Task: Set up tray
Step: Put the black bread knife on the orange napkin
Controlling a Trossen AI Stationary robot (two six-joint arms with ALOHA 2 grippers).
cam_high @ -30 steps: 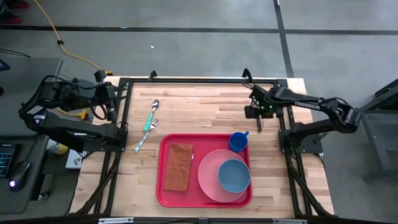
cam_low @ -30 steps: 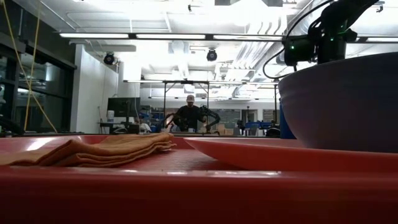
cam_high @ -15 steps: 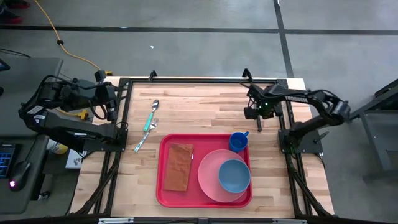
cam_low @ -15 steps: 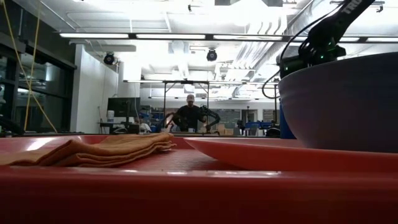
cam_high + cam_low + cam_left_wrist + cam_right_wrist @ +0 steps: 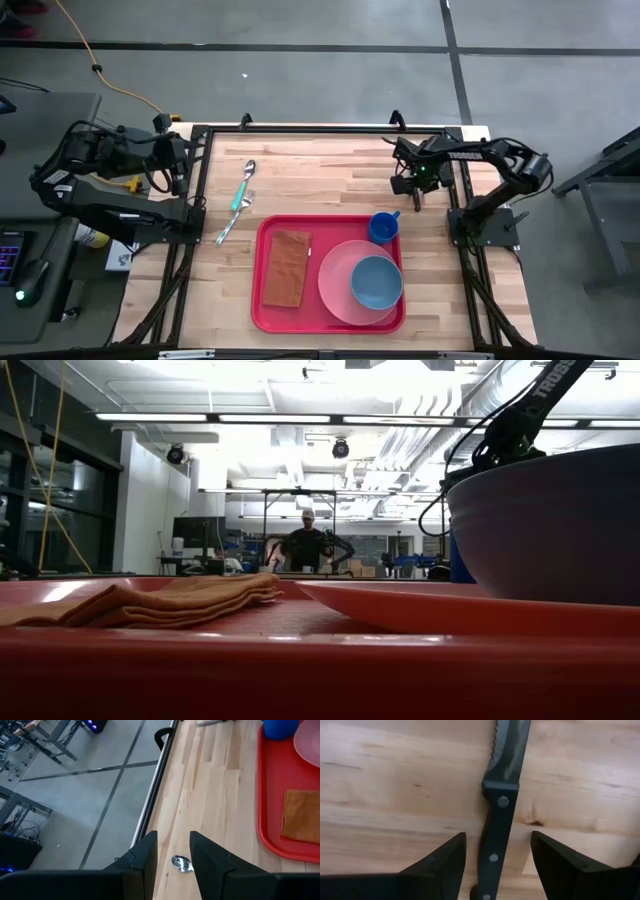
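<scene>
The red tray lies on the near half of the table. It holds an orange-brown napkin, a pink plate with a blue bowl on it, and a blue cup. A black-handled knife lies flat on the wood beyond the tray's far right corner. My right gripper points down over it, open, one finger on either side of the handle with a gap on both sides. My left gripper is open and waits at the table's left edge.
A teal-handled spoon and a fork lie on the wood left of the tray. Black frame rails run along the table's edges. A person stands far off in the room.
My right arm has folded in toward the table's right edge, and its gripper has come down toward the knife; in the low view it has dropped behind the bowl. The things on the tray have stayed where they were.
</scene>
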